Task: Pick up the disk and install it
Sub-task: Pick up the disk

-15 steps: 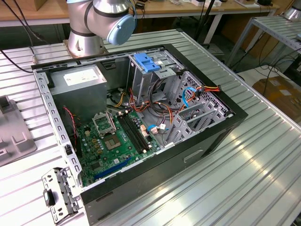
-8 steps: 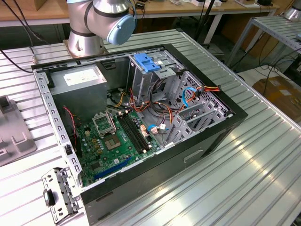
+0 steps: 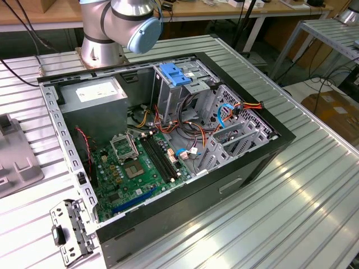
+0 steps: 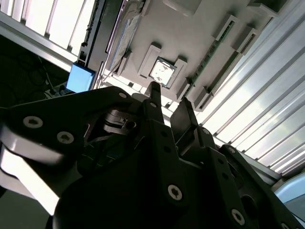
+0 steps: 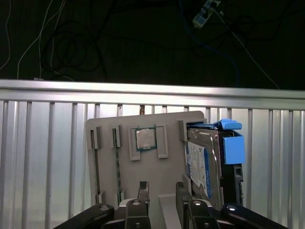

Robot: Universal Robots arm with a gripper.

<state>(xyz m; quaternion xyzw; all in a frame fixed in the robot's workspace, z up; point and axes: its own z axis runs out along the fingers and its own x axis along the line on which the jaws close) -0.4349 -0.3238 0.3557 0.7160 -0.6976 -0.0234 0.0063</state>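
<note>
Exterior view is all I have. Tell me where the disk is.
Observer: In the first wrist view the disk sits in a grey holder tray on the ribbed table, not yet picked up.
Operator: Report the gripper.
Observer: In both wrist views the gripper is open with nothing between its fingers, pointed at the tray.
Operator: Name what else the tray holds.
Observer: A processor chip in a framed slot, beside the disk.

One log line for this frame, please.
phase: pre-grasp | claw: open, empty, near grey tray | disk: at tray's edge, not gripped | computer case: side open
</note>
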